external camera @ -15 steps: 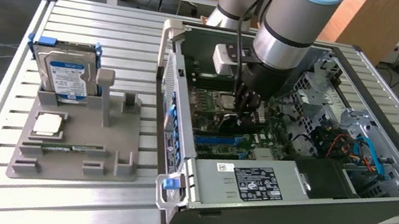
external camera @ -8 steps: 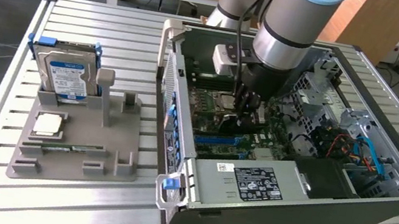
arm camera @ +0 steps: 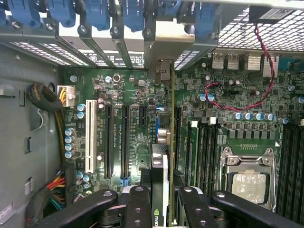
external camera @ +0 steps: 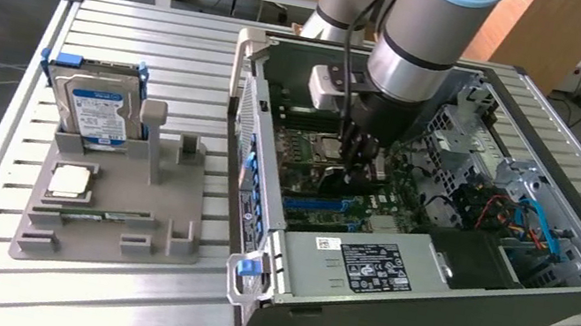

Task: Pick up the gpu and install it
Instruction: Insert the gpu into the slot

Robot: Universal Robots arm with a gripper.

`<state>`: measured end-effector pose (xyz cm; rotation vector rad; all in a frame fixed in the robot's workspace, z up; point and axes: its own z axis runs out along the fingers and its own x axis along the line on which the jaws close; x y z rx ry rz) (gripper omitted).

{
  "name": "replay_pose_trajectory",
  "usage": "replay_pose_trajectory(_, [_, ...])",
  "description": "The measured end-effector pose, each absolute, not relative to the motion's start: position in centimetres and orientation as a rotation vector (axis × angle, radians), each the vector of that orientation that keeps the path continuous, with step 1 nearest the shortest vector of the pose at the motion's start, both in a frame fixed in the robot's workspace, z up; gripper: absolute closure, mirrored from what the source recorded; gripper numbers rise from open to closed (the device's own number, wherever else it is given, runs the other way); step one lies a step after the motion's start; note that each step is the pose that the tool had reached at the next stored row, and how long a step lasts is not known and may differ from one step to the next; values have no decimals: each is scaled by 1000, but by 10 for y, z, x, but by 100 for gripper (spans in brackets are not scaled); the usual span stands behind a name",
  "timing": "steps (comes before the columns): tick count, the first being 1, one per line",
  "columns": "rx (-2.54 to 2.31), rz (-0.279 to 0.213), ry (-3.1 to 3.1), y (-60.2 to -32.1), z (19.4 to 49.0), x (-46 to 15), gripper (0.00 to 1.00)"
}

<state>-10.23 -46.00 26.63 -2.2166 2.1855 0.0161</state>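
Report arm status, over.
Status: fingers shut on gpu. Card edge-on over motherboard slots, bracket at rear case wall. No obstruction seen.

gpu (arm camera: 160,175): matt dark board, pale dull metal bracket; table (external camera: 121,312): ribbed brushed metal; holder (external camera: 158,202): matt grey plastic.

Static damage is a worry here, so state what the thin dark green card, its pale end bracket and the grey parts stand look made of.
The thin dark green expansion card looks like fibreglass circuit board, going by its thin green-yellow edge. Its pale tan-silver bracket appears to be bare sheet metal, with a dull sheen and folded shape. The grey parts stand seems to be matte plastic, moulded or printed, with an even colour and no shine.
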Motion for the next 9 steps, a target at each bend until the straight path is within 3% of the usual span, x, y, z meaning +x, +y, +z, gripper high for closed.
replay_pose_trajectory(9, [-2216, 16, 2186, -460, 266, -104, 73])
